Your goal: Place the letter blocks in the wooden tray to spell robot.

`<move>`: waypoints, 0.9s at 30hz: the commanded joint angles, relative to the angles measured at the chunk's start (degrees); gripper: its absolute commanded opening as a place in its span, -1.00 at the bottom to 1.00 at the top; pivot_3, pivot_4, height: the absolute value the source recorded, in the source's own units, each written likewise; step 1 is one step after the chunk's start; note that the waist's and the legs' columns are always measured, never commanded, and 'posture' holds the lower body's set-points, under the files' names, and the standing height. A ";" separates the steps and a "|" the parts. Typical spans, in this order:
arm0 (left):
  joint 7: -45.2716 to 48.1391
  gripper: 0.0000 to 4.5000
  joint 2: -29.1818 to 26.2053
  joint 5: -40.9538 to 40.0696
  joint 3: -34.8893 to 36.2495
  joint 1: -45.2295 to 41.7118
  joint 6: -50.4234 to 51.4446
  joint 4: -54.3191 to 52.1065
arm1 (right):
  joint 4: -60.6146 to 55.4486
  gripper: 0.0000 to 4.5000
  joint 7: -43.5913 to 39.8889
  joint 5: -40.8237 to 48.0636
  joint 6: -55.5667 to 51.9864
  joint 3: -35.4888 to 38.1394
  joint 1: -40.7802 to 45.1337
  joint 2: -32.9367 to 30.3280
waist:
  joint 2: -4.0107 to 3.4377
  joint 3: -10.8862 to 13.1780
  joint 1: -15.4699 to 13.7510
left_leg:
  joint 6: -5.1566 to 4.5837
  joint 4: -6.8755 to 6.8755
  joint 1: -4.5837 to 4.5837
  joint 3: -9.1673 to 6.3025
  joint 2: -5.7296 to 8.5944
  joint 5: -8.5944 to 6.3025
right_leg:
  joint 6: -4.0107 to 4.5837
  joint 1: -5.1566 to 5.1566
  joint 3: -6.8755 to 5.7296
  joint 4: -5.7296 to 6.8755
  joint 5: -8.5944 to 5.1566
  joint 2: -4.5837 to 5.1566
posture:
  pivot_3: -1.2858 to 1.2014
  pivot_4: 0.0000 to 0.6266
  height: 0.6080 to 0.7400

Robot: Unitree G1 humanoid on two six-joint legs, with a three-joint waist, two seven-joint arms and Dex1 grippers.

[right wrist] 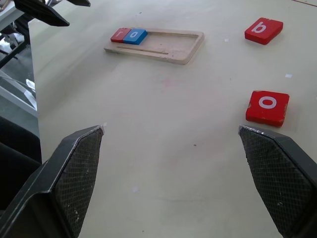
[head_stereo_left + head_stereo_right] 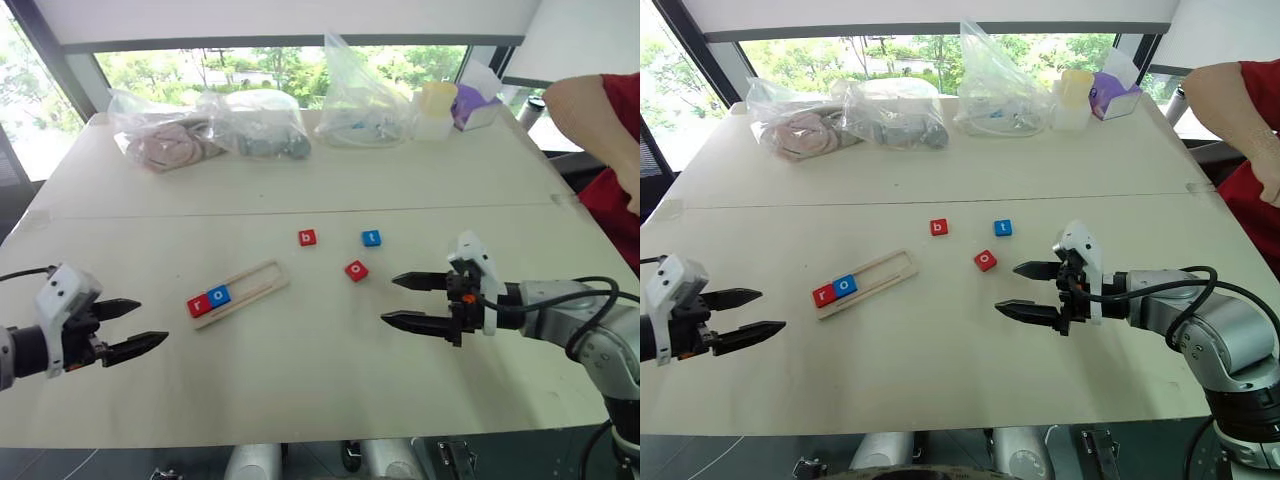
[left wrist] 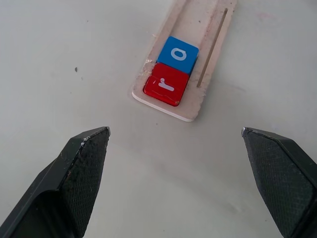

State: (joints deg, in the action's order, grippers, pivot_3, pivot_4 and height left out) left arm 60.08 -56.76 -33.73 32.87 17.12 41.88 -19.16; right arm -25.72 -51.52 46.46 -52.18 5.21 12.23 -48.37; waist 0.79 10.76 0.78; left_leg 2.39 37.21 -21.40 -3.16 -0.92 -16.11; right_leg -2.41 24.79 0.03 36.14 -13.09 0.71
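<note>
pale desk (image 2: 300, 380) carries everything, and at its left edge the left gripper (image 2: 135, 328) hangs above the surface with its fingers spread and nothing between them, aimed toward the tray (image 2: 240, 292). that tray lies slantwise a little left of the desk's middle, and its near-left end already holds the red r (image 2: 199, 305) with the blue o (image 2: 219, 295) touching it on the far side; the rest of the slot is bare wood. further right, toward the middle of the desk and well apart from the tray, three blocks lie loose: the red b (image 2: 307, 237) farthest back, the red o (image 2: 357, 270) nearer the front edge, and the blue t (image 2: 371, 238) level with the b and to its right. right gripper (image 2: 407, 301) hovers just right of the red o, released, fingers wide and pointing leftward, holding nothing. bags (image 2: 260, 125) and a cup (image 2: 437, 108) sit along the far edge, and a person's red sleeve (image 2: 610, 190) shows past the right edge. two of five letters look placed, so the step in hand seems to be fetching the b. my guess is the right gripper, being nearest, should pass over the red o, close on the b, and set it beside the blue o with the letter reading the same way as its neighbours.
</note>
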 commanded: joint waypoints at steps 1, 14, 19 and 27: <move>-0.22 0.98 -0.54 0.49 2.65 -0.10 -0.85 -0.56 | -1.17 1.00 -0.47 0.85 0.29 0.37 1.16 -0.01 | 0.00 0.00 -0.01 | 0.00 0.00 0.00 0.00 0.00 0.00 | 0.00 0.00 0.00 0.00 0.00 0.00 | 0.03 -0.52 1.00; -1.82 0.98 -0.80 1.32 2.57 -0.88 -1.09 0.01 | -0.16 1.00 -0.10 -0.26 0.64 -0.89 2.79 0.94 | 0.00 0.00 0.00 | 0.00 -0.01 0.00 0.00 0.00 0.00 | 0.00 0.00 0.00 0.00 0.00 -0.01 | 0.03 -0.52 1.00; -0.45 0.98 -3.54 2.50 0.59 -4.66 -3.09 2.41 | -0.42 1.00 -0.13 -0.78 0.47 -2.31 4.26 1.26 | -0.01 0.01 -0.04 | 0.00 -0.01 0.01 -0.01 0.00 0.00 | 0.00 0.00 0.00 0.01 0.00 -0.02 | 0.03 -0.52 1.00; 3.47 0.98 -5.15 5.61 -16.02 -17.88 -6.62 6.92 | -2.77 1.00 3.20 -1.17 -0.01 -4.90 8.13 3.96 | 0.00 0.01 0.11 | 0.00 -0.03 0.00 0.01 0.04 0.00 | -0.02 -0.02 0.01 -0.01 0.02 0.01 | 0.03 -0.52 1.00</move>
State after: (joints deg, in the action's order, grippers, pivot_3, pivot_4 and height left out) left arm 63.02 -61.88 -30.04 19.50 -0.29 37.33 -12.73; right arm -26.35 -49.26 45.49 -52.63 0.34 19.54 -44.86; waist 0.79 10.77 0.89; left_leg 2.39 37.15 -21.40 -3.13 -0.88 -16.11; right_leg -2.43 24.78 0.05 36.14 -13.07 0.71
